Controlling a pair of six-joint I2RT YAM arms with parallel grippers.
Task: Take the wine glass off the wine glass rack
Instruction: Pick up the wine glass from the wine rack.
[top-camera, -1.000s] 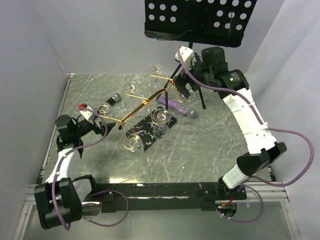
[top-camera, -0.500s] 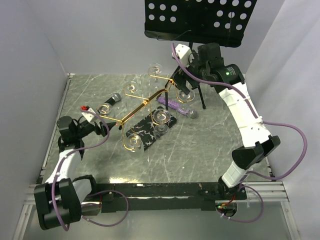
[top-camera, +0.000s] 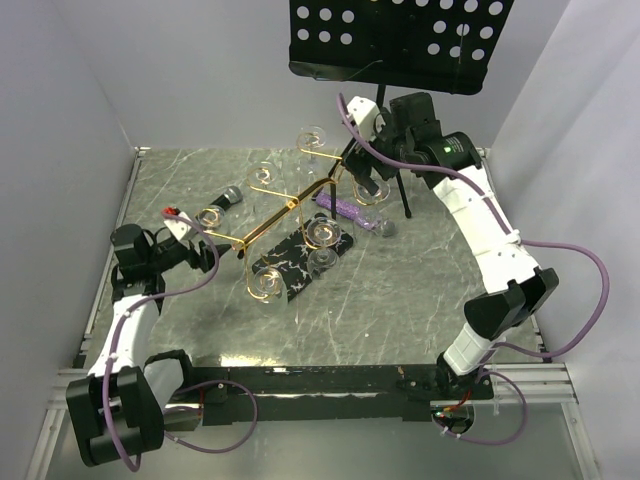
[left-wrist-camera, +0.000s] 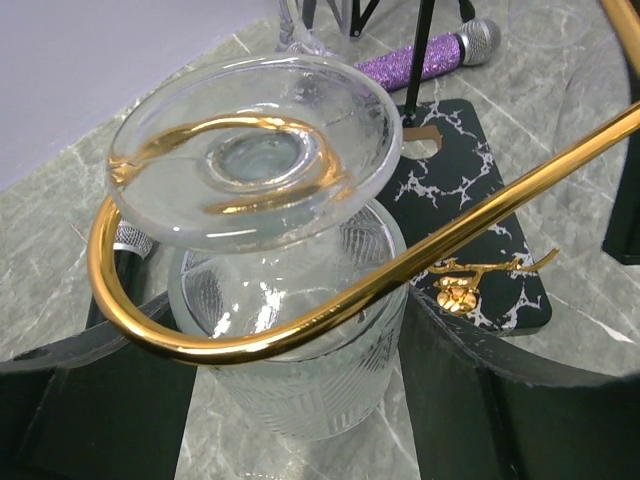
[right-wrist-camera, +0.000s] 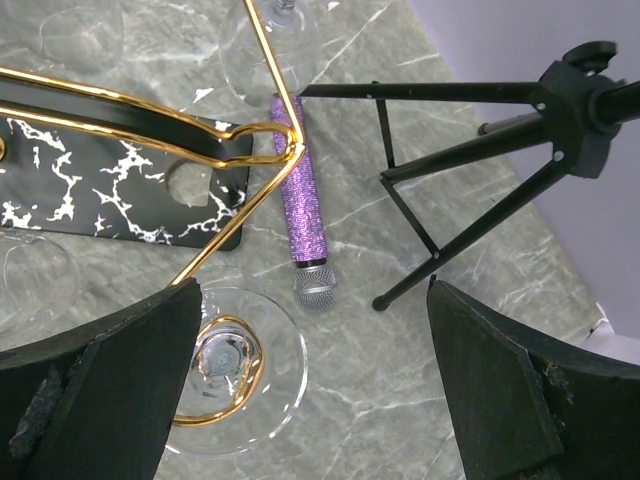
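The wine glass (left-wrist-camera: 255, 165) hangs upside down at the end of one curled arm of the gold rack (top-camera: 265, 225), on the left side of the counter (top-camera: 400, 290). Its round foot rests on top of the curl, the stem is threaded through the loop, and the bowl hangs free below.

The left gripper (left-wrist-camera: 285, 350) has its jaws pressed against the two sides of that bowl, and I judge them clenched on it. The right gripper (right-wrist-camera: 300, 390) is spread wide with nothing in it. It hovers over another hanging glass (right-wrist-camera: 225, 365) at the far end of the rack, above a purple microphone (right-wrist-camera: 303, 215).

The glass looks thin-walled, so it is probably light, stiff and brittle. It will not give under pressure; it will crack. Smooth glass also slides easily between hard jaws, though the fine ribbing on the bowl should offer a little purchase.

The bowl is the sensible place to hold, across its widest part and with a gentle squeeze. The stem is caged by the gold wire, and the foot carries the weight.

Pulling straight down would jam the foot on the curl. The glass probably needs a slight lift, then a slide out along the opening of the loop. The rack looks slender, so any snag could drag or tip it, with the neighbouring glasses on it.
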